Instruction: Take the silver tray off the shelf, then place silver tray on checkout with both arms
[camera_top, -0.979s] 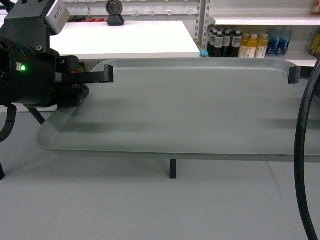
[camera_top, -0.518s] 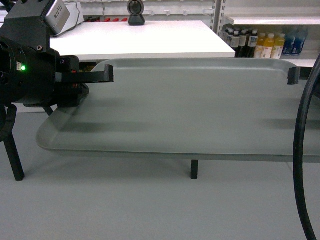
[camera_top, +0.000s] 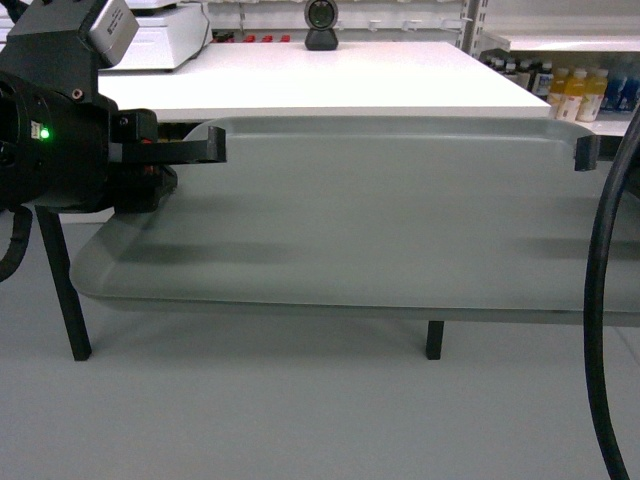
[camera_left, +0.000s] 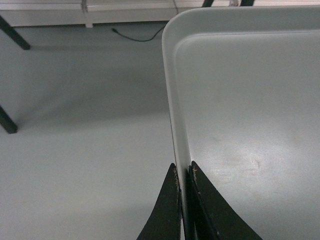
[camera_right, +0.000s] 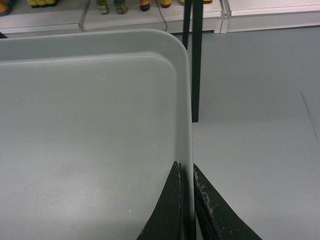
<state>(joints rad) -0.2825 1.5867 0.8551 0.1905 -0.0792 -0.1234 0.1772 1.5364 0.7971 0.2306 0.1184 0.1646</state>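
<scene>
Grey silver tray (camera_top: 380, 220) between both tools

Head view: the scene is seen from the robot, facing forward and slightly down across the silver tray (camera_top: 380, 220) toward the table (camera_top: 300, 75).
Left wrist view: the tray's left rim (camera_left: 175, 110) is looked along from close behind the left hand (camera_left: 183, 200).
Right wrist view: the right rim (camera_right: 187, 110) is seen likewise from behind the right hand (camera_right: 189, 200).
Shared: the tray and grey floor (camera_top: 250, 410).

Black arms (camera_top: 60, 150), green light (camera_top: 45, 134), cable (camera_top: 600, 300)
</scene>
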